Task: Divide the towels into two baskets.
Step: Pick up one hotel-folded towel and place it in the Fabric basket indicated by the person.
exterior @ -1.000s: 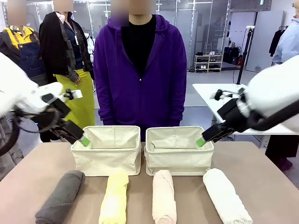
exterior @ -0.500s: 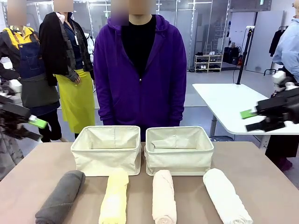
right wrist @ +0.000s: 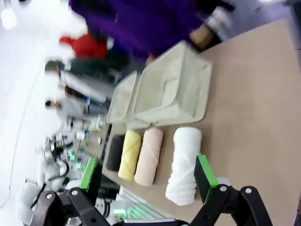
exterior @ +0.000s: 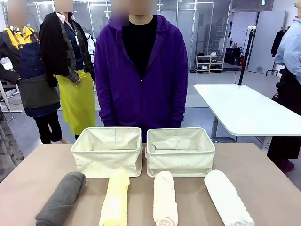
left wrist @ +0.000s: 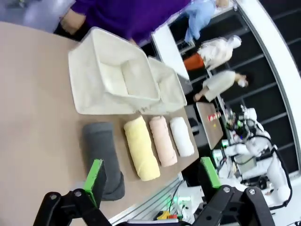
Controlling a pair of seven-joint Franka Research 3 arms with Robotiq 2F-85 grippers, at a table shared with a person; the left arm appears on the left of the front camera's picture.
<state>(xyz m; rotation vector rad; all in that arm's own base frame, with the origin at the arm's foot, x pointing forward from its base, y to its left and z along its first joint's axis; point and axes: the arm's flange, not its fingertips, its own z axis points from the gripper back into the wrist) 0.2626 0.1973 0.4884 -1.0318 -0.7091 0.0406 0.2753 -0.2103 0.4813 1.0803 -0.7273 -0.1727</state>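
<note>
Four rolled towels lie in a row along the near edge of the table: dark grey [exterior: 61,197], pale yellow [exterior: 115,197], pale peach [exterior: 165,200] and white [exterior: 228,197]. Behind them stand two cream baskets side by side, the left one [exterior: 107,165] and the right one [exterior: 181,165], with no towel inside. In the left wrist view my left gripper [left wrist: 153,174] hangs open high off to the left of the towels, holding nothing. My right gripper [right wrist: 148,172] is open too, high off to the right of the towels.
A person in a purple hoodie [exterior: 141,75] stands at the far side, right behind the baskets, hands out of sight in the front view. A white table [exterior: 240,110] stands farther off at the right. Bare tan tabletop [exterior: 263,183] flanks the row of towels.
Both arms have drawn back from the basket rims and left the front view, the left one to the left, the right one to the right. Towels and baskets have not moved.
</note>
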